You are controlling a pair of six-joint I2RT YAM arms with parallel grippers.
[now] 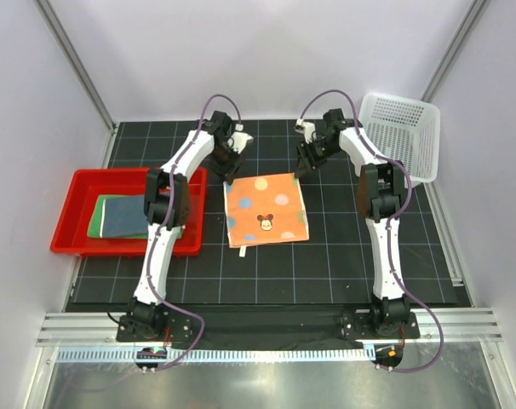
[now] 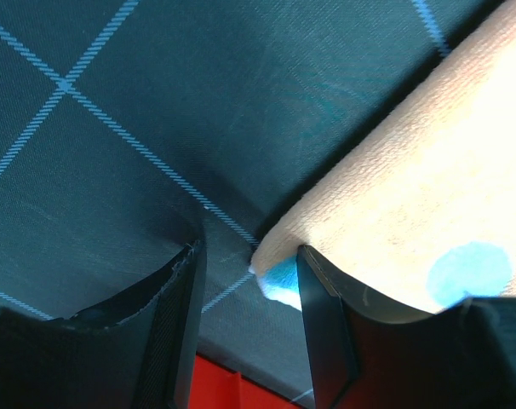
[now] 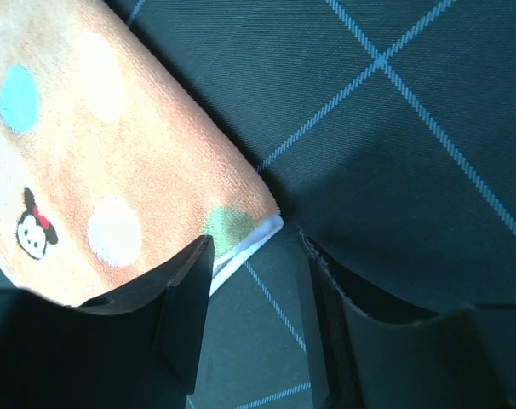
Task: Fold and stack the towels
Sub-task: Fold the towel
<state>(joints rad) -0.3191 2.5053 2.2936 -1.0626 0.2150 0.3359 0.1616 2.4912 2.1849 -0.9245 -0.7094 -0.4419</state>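
Note:
The orange towel [image 1: 266,209] with coloured dots and a cartoon mouse lies flat on the black grid mat. My left gripper [image 1: 230,176] is open at its far left corner. In the left wrist view that corner [image 2: 279,268] lies between the fingers of the gripper [image 2: 249,315]. My right gripper [image 1: 302,170] is open at the far right corner. In the right wrist view the gripper [image 3: 258,315] straddles the corner of the towel [image 3: 113,153]. The green towel [image 1: 99,219] and the dark blue towel [image 1: 126,217] lie folded in the red tray, partly hidden by the left arm.
The red tray [image 1: 71,234] stands on the left of the mat; its edge shows in the left wrist view [image 2: 232,388]. The white mesh basket [image 1: 403,132] stands at the back right. White walls close in on both sides.

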